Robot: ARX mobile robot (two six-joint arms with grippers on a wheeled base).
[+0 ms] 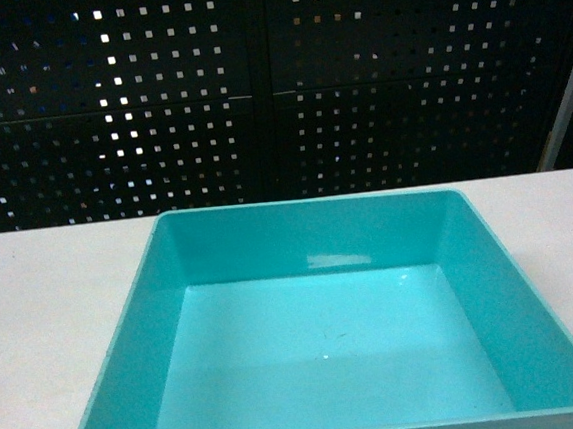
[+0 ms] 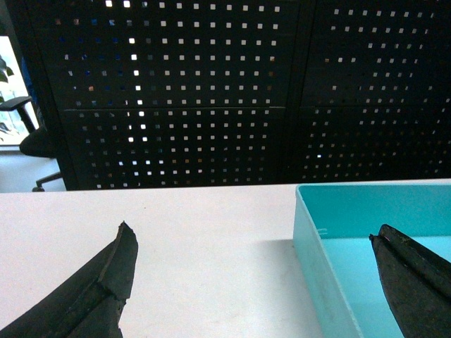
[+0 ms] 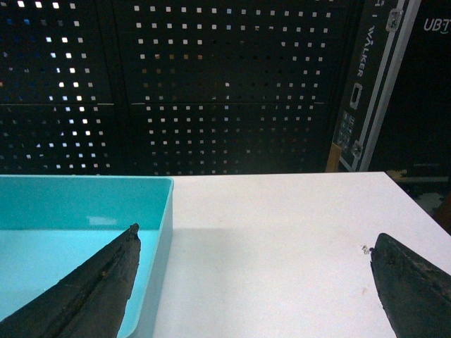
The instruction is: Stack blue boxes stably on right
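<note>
Tabletop (image 1: 33,297): tub (image 1: 338,340) between both end effectors.

Both arms are raised above the table, the left gripper (image 2: 254,271) and right gripper (image 3: 254,271) each with fingers spread wide apart.

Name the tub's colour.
Light turquoise-blue tub, plain and unpatterned; the head view shows it best.
</note>
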